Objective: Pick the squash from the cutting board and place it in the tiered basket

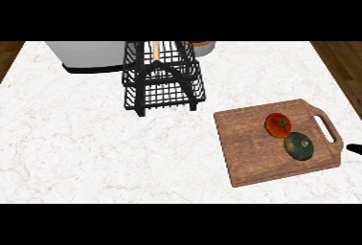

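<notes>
Black wire tiered basket (164, 76) has a light wooden handle bar. Beside it, the cutting board (276, 142) carries squash (299, 146) and tomato (278, 124). Right hand (356, 149) barely shows; fingers' state unclear.

white marble counter (84, 139), wooden floor (339, 57)

No readable text, labels, brands, numbers or signs anywhere in view.

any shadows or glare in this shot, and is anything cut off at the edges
Head view: even light, no glare on the marble counter; no clear shadow beneath the tiered basket. The grey appliance is cut by the top band; only a black sliver of the right hand shows at the right edge.
</notes>
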### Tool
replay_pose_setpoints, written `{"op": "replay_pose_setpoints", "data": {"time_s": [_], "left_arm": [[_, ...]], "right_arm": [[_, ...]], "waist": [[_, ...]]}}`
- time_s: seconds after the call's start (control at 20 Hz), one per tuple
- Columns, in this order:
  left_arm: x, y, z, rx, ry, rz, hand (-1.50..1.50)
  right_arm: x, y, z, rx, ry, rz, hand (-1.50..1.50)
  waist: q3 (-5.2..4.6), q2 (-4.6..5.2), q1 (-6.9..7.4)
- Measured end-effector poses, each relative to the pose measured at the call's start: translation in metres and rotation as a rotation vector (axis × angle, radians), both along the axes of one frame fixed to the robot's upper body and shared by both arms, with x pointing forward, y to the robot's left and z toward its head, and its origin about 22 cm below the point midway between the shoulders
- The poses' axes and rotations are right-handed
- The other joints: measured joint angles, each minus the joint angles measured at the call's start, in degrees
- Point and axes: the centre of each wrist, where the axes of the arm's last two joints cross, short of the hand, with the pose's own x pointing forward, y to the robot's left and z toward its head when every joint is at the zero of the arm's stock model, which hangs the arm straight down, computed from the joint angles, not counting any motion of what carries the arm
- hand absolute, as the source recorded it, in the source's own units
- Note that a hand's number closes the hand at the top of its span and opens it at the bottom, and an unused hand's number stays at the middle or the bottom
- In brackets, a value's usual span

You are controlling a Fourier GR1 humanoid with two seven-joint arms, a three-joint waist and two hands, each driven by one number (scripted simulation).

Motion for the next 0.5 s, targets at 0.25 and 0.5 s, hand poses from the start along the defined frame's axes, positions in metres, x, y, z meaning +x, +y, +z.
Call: {"op": "replay_pose_setpoints", "data": {"time_s": [0.25,0.5], "left_arm": [[-0.003,-0.003,-0.002,0.021,-0.014,-0.013,0.0],[-0.003,-0.003,-0.005,0.031,-0.033,-0.038,0.0]], "right_arm": [[-0.009,-0.013,0.021,-0.259,0.165,0.104,-1.5],[-0.013,-0.015,0.04,-0.477,0.266,0.118,-1.5]], "waist": [[-0.3,0.0,0.13],[-0.4,0.02,0.47]]}}
